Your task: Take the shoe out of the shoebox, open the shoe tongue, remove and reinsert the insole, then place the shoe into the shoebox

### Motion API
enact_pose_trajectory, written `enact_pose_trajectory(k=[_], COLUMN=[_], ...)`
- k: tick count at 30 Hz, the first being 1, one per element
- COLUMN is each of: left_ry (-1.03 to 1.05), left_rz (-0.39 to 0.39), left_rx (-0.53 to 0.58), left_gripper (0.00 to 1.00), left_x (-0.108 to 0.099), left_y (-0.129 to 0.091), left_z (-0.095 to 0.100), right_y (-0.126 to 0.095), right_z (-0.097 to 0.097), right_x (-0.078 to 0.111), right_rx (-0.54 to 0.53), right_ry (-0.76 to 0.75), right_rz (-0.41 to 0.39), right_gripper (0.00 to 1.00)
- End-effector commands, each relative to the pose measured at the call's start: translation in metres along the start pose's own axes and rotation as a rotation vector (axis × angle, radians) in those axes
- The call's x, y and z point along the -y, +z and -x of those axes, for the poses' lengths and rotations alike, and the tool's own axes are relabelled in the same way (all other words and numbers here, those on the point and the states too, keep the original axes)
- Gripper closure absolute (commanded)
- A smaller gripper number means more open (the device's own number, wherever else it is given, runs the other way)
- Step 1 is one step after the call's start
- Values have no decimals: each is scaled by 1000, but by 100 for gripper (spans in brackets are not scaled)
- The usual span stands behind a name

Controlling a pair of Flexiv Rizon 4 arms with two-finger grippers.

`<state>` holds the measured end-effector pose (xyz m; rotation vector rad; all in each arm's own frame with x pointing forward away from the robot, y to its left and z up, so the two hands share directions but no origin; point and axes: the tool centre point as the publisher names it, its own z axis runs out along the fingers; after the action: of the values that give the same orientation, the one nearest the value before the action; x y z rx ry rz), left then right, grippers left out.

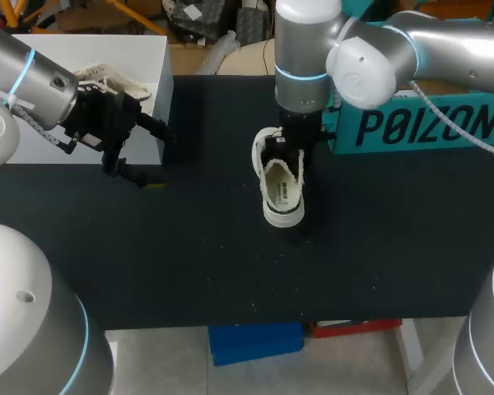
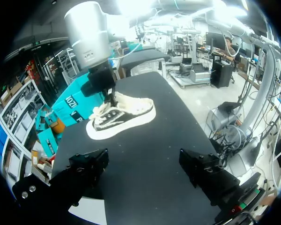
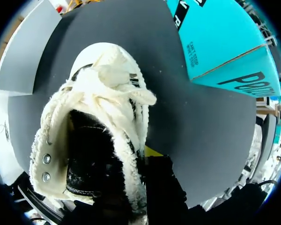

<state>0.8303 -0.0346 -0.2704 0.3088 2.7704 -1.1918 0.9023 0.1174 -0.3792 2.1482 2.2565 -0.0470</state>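
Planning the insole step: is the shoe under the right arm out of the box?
Out. The shoe stands sole-down on the black table.

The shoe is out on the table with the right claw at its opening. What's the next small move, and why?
Probably lift the shoe with the right claw: the left one hangs open by the white box, while only the right claw is at the shoe's collar.

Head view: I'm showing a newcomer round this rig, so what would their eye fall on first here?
First the cream fleece-lined shoe in the middle of the black tabletop, with the right arm standing straight over its opening. Next the bright teal box at the table's far right, then the left arm, jaws open and empty, beside the white shoebox at far left.
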Motion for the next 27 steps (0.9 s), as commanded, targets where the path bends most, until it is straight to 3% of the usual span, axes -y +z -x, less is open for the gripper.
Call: enact_pose_trajectory(k=[1, 4, 5, 8, 10, 12, 13, 27], left_ry=[2, 2, 2, 2, 2, 2, 2, 2], left_rz=[2, 2, 2, 2, 2, 2, 2, 2], left_rx=[5, 5, 5, 5, 5, 5, 5, 5], left_gripper=[0, 0, 0, 0, 0, 0, 0, 0], left_x=[0, 0, 0, 0, 0, 0, 0, 0], left_y=[1, 1, 1, 1, 1, 1, 1, 1], left_z=[-1, -1, -1, -1, -1, -1, -1, -1], right_y=[-72, -115, -131, -178, -211, -237, -249, -249], right_z=[8, 17, 22, 41, 54, 61, 62, 62], right_x=[14, 24, 26, 30, 29, 23, 20, 20], right_rx=[-24, 32, 5, 31, 39, 86, 57, 57], right_ry=[-138, -308, -401, -660, -855, -1023, -1122, -1122], right_rz=[47, 52, 97, 107, 86, 16, 6, 6], right_gripper=[100, 100, 100, 100, 100, 100, 100, 100])
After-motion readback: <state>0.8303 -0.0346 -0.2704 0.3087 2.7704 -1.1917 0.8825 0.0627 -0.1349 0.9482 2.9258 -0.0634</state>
